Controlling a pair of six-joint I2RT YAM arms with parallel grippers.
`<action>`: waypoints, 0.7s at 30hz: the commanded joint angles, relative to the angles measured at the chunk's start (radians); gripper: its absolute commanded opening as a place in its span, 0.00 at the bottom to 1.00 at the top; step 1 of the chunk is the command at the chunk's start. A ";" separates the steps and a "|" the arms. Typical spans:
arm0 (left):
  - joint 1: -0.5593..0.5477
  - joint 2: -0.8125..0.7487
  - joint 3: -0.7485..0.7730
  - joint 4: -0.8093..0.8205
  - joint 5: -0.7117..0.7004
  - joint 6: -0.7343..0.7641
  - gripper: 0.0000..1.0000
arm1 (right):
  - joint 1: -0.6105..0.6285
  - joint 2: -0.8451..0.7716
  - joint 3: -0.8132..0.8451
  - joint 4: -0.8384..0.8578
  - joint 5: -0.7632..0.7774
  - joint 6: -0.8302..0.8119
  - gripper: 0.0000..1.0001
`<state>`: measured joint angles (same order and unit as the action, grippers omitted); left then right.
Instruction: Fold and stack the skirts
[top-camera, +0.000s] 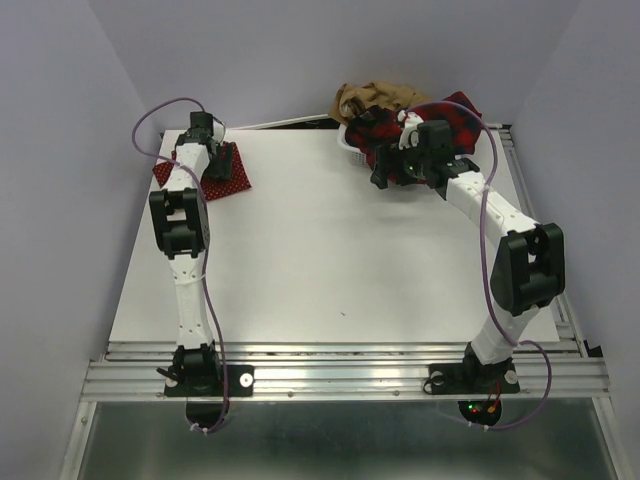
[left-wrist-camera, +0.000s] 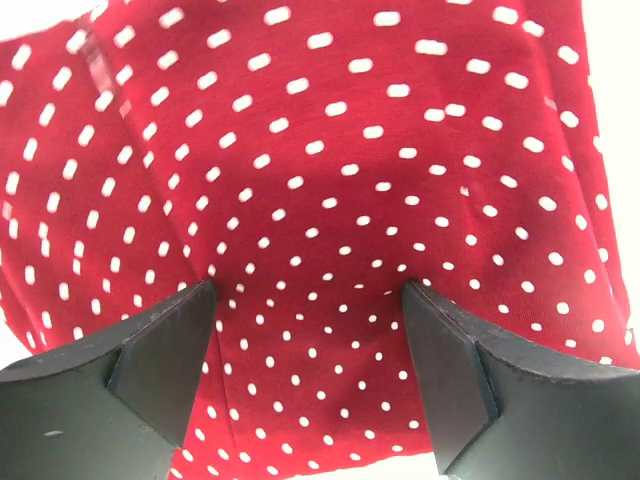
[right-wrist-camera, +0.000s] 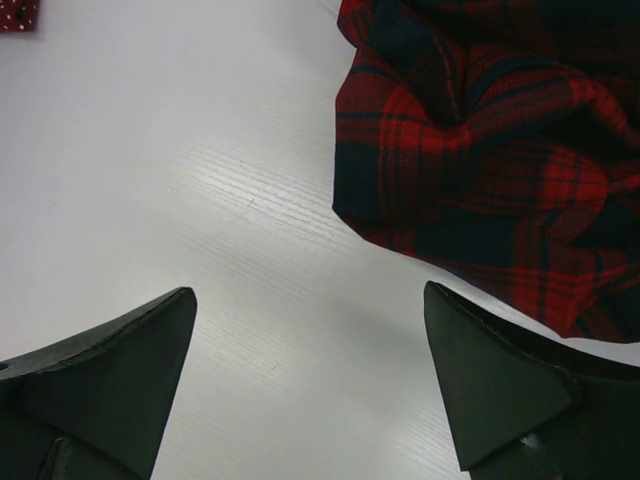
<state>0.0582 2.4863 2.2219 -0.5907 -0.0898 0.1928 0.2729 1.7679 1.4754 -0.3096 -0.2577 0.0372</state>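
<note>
The red skirt with white dots (top-camera: 228, 172) lies folded at the table's far left and fills the left wrist view (left-wrist-camera: 330, 180). My left gripper (top-camera: 215, 158) hovers open just over it (left-wrist-camera: 310, 290), holding nothing. The red-and-black plaid skirt (top-camera: 385, 128) hangs crumpled out of the white basket (top-camera: 347, 147) at the far right; it shows in the right wrist view (right-wrist-camera: 480, 140). The tan-brown skirt (top-camera: 372, 96) lies bunched behind it. My right gripper (top-camera: 385, 172) is open and empty (right-wrist-camera: 310, 300) over bare table beside the plaid skirt's near edge.
The white table (top-camera: 320, 260) runs from the arm bases to the back wall. A metal rail (top-camera: 340, 375) crosses the near edge. The dotted skirt's corner shows at the top left of the right wrist view (right-wrist-camera: 18, 14).
</note>
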 joint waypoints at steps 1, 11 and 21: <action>0.037 0.086 0.042 -0.176 0.082 0.268 0.87 | -0.008 -0.033 -0.001 0.015 0.003 -0.011 1.00; 0.019 -0.061 -0.227 -0.218 0.176 0.470 0.85 | -0.008 -0.041 -0.003 0.012 0.000 -0.017 1.00; 0.017 0.077 0.076 -0.360 0.064 0.588 0.82 | -0.008 -0.030 0.013 0.012 -0.009 -0.010 1.00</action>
<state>0.0639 2.4092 2.1208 -0.7227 0.0502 0.7216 0.2729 1.7679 1.4754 -0.3096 -0.2623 0.0311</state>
